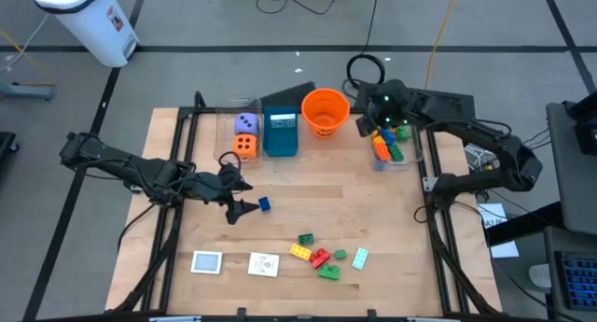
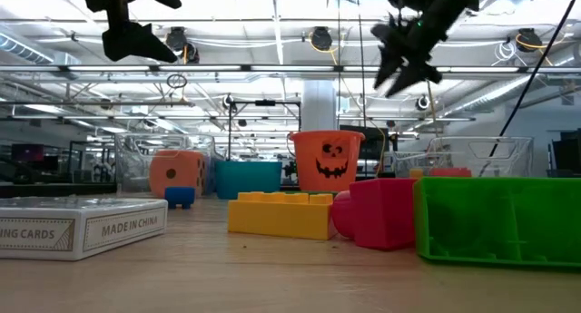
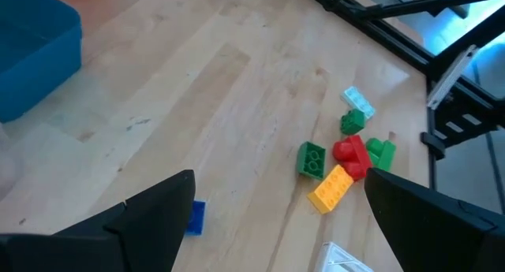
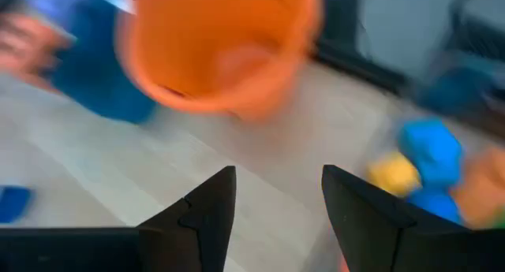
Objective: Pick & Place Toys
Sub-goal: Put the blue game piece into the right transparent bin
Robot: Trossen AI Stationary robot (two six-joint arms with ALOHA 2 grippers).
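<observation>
On the wooden counter: loose toys are lying scattered, with both arms hanging above it.
Left gripper (image 1: 244,199): it is hovering over the left-centre of the counter (image 1: 373,219), fingers (image 3: 146,225) spread wide and holding nothing.
Blue brick (image 1: 264,204): it is sitting alone just beside the left gripper's fingertips.
Brick cluster (image 1: 322,255): green, yellow and red bricks plus one pale brick are lying together near the front edge, right of centre.
White cards (image 1: 207,262): two are lying flat near the front edge, left of the cluster.
Dice (image 1: 246,135): the purple one and the orange one are resting in a clear bin at the far left.
Right gripper (image 1: 373,119): it is hanging at the far right between the orange bucket (image 1: 325,111) and a clear bin (image 1: 392,147) of mixed bricks, fingers (image 4: 197,217) parted and gripping nothing.
Teal box (image 1: 280,131): it is standing between the dice and the bucket.
</observation>
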